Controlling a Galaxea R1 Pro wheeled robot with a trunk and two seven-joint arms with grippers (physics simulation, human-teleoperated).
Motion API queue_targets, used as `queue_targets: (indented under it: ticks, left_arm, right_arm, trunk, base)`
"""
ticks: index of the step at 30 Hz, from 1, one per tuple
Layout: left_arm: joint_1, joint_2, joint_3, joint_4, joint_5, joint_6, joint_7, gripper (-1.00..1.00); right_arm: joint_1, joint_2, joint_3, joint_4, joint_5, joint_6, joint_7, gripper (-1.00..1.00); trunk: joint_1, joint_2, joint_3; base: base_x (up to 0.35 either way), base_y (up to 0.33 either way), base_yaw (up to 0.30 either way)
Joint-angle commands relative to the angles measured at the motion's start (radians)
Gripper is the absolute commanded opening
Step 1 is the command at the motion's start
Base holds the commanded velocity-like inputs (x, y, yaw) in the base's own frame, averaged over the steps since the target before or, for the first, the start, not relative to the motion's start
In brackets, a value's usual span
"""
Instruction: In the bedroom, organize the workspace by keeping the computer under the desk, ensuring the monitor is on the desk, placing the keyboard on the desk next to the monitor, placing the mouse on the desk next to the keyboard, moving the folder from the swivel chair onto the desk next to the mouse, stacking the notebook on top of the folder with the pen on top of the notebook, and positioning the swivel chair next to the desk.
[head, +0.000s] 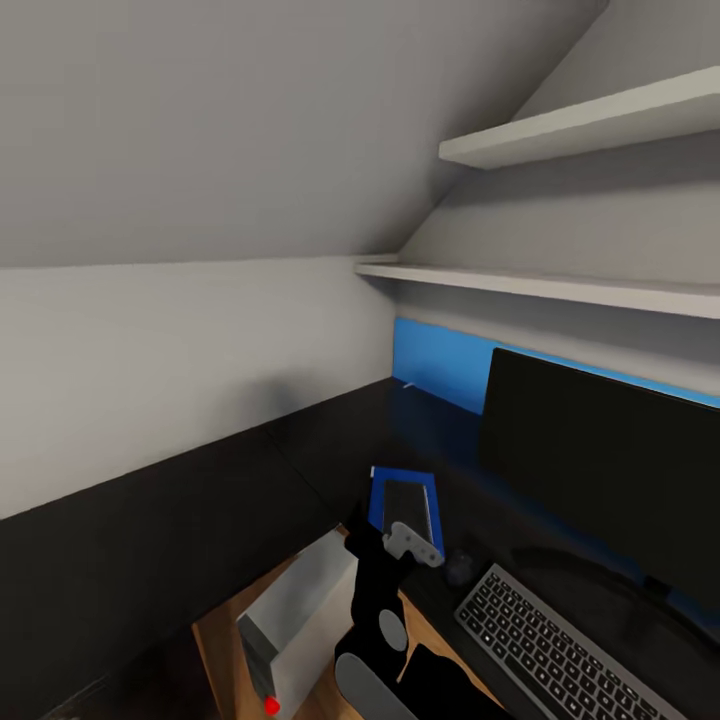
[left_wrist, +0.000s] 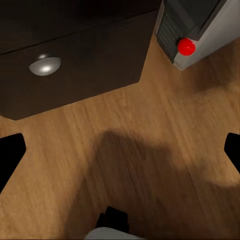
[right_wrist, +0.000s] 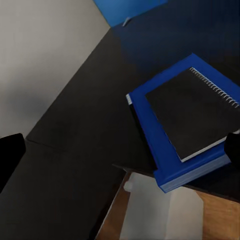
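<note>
The right gripper (head: 412, 540) hovers with fingers spread and empty over the notebook (right_wrist: 192, 112), which lies on the blue folder (right_wrist: 150, 125) on the black desk (right_wrist: 75, 150) — beside the mouse (head: 459, 567), keyboard (head: 560, 640) and monitor (head: 610, 460). The left gripper's dark fingertips (left_wrist: 10, 155) stand wide apart above the wood floor (left_wrist: 150, 150), near the computer (left_wrist: 192, 27).

One worktop (head: 200, 520), black. One monitor (head: 600, 470). One keyboard (head: 560, 650). One mouse (head: 460, 568). One blue folder (right_wrist: 150, 125) with one notebook (right_wrist: 192, 112) on it. One pen (right_wrist: 126, 21), far corner. One computer (head: 300, 610) on the floor. Two wall shelves (head: 580, 125). One drawer knob (left_wrist: 45, 65).
</note>
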Motion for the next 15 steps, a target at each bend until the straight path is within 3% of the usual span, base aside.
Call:
queue_targets:
  ticks: [1,8,15]
  left_arm:
    - [0.006,0.003,0.003,0.002,-0.005,-0.009,0.002,1.00]
    - [0.038,0.023,0.003,0.003,-0.004,-0.080,0.003,1.00]
    - [0.046,0.031,0.004,0.003,-0.002,-0.107,0.008,1.00]
  right_arm:
    - [-0.001,0.001,0.001,-0.001,-0.004,-0.004,-0.006,1.00]
    - [-0.001,0.003,-0.002,-0.003,-0.001,-0.004,-0.002,1.00]
    - [-0.001,0.001,-0.005,-0.015,0.000,-0.007,0.026,1.00]
  trunk:
    - [-0.004,0.007,0.002]
    - [-0.031,0.056,0.024]
    - [-0.058,0.105,0.046]
  base:
    - [0.000,0.000,0.000]
    - [0.000,0.000,0.000]
    - [0.000,0.000,0.000]
